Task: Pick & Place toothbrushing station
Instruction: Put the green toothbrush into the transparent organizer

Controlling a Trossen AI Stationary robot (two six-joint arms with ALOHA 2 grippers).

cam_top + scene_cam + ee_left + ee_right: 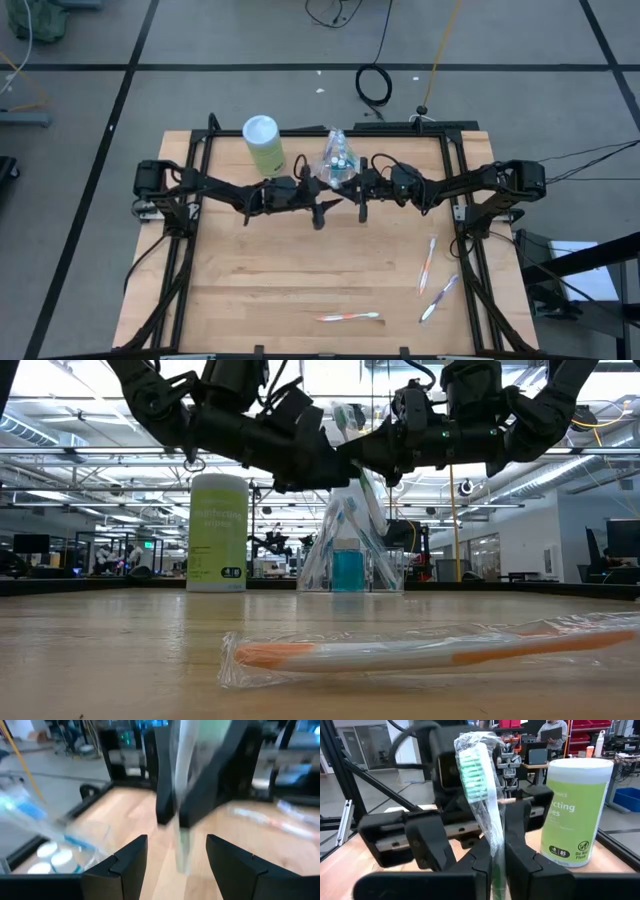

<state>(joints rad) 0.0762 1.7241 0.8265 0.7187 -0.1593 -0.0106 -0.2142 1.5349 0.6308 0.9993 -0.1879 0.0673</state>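
the right end effector (497, 862) hangs above the middle of the wooden counter (280, 280), its fingers pinched tight on a wrapped toothbrush with green bristles (482, 795), which stands upright with the bristle head uppermost. facing it from the other side, the left end effector (176, 865) has its fingers spread wide with the lower end of that same toothbrush hanging between them, touching neither as far as the wrist view shows. just behind the two end effectors, toward the far edge of the counter, stands a clear plastic bag (336, 160) holding more toothbrushes and something blue. beside the bag is a green wipes canister (263, 143) with a white lid. three more wrapped toothbrushes lie flat nearer the front: one with orange (348, 317) at the front edge, two (436, 280) toward the right side.
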